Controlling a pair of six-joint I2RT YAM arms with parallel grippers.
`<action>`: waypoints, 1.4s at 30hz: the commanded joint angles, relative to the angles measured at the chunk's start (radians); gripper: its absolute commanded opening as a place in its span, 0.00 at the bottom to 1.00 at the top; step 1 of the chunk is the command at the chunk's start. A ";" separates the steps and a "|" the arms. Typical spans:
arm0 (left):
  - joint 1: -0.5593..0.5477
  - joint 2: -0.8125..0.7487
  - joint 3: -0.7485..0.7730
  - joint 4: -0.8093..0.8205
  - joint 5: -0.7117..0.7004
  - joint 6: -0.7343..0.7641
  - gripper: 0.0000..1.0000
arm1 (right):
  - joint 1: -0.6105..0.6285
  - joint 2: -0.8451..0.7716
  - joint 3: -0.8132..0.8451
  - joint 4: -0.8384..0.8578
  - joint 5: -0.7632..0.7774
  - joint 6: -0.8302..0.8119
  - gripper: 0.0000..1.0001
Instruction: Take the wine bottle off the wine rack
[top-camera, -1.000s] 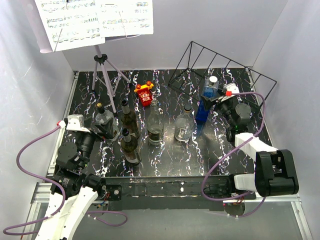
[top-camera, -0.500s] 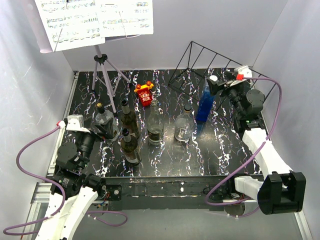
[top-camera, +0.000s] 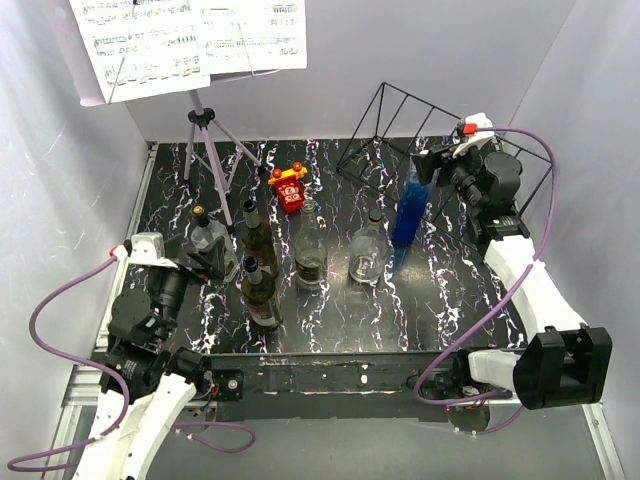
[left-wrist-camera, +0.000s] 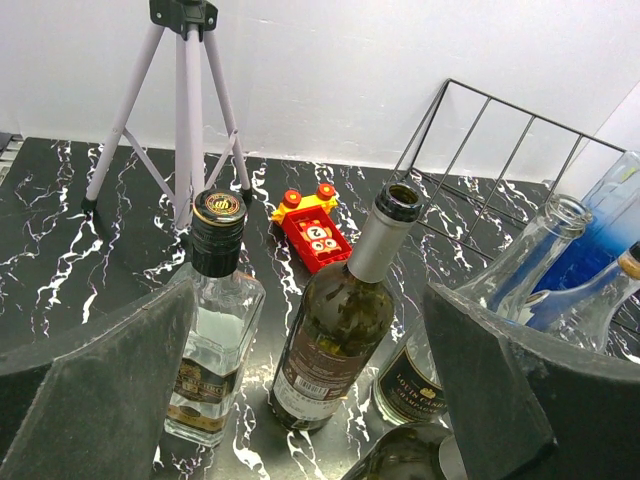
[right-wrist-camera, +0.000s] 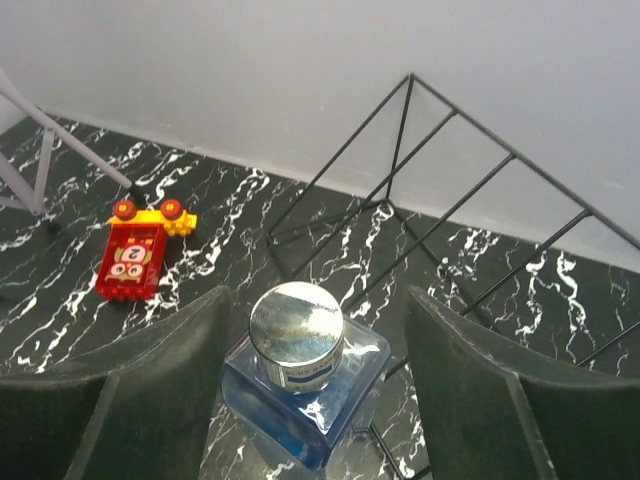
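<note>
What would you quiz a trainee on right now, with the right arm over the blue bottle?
1. True or false: the right gripper is clamped shut on the blue bottle.
2. The toy block near the tripod is: A) green, B) red and yellow, C) white?
3. What closes the blue bottle's mouth?
Key: 1 false, its jaws stand open on either side of the cap and do not touch it. 2 B. 3 a silver cap.
</note>
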 joint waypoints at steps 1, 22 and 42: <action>-0.003 -0.006 -0.006 0.008 0.005 0.000 0.98 | 0.020 0.018 0.055 -0.048 0.024 -0.012 0.74; -0.003 -0.023 -0.008 0.015 0.008 0.002 0.98 | 0.097 -0.168 0.041 -0.258 0.230 -0.144 0.01; -0.014 -0.077 -0.014 0.025 0.038 -0.004 0.98 | 0.347 -0.685 -0.151 -0.593 0.024 0.117 0.01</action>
